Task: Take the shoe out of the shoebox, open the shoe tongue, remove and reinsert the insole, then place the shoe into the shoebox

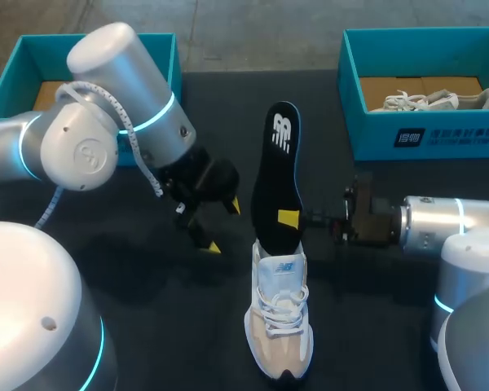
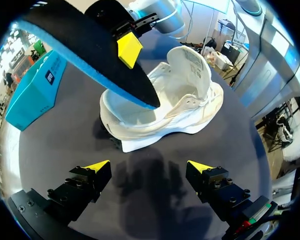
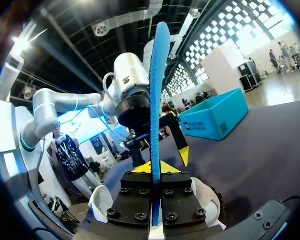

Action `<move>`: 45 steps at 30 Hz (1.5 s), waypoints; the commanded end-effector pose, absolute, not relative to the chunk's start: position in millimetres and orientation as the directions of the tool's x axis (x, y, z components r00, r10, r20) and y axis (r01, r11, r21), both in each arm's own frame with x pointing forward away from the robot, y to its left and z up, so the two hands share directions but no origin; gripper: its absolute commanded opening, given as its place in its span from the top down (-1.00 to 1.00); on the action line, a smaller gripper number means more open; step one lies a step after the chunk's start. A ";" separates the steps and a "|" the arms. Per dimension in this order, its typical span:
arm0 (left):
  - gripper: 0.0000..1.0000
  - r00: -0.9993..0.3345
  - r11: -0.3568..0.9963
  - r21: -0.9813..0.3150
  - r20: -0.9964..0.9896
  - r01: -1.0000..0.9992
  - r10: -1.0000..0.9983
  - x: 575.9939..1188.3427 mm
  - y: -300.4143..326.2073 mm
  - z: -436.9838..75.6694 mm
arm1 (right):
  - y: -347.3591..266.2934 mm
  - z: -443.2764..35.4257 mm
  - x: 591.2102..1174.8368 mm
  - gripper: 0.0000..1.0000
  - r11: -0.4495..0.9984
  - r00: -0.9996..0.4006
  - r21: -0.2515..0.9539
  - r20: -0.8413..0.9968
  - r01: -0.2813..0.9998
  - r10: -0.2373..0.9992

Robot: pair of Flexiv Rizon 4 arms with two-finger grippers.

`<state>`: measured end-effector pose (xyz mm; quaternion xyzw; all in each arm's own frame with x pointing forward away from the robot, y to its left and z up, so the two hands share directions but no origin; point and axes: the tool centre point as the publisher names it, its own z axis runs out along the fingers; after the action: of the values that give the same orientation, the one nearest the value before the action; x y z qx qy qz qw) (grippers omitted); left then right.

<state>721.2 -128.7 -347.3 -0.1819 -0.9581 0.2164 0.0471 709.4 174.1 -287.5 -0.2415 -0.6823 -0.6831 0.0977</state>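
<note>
Shoe (image 1: 279, 326) lower centre, insole (image 1: 277, 175) rising from its opening, pinched by right gripper (image 1: 293, 218), left gripper (image 1: 224, 226) fingers spread, just left, apart, second shoe (image 1: 428, 101) in upper-right shoebox (image 1: 473, 134).

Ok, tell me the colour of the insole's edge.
Bright blue, on an insole with a black face. The right wrist view shows it best.

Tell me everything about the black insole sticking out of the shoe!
The insole is long and thin, black on top with a white logo near its far end, and bright blue underneath and along the edge. It looks like soft foam. The right claw pinches it from both sides near its lower end, holding it slanted up off the table. Its lower tip points into the white shoe's opening; I cannot tell if it touches inside.
</note>
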 end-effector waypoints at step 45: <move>-1.00 -0.942 0.851 -0.440 0.034 0.286 0.334 725.3 -125.1 -361.1 | 174.5 -310.0 711.5 1.00 -0.073 -0.847 0.895 0.442 0.441 0.297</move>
<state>725.8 -125.4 -360.4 -0.1611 -0.9605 0.2200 0.0548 715.1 174.3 -310.8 -0.2697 -0.6784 -0.6811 0.0556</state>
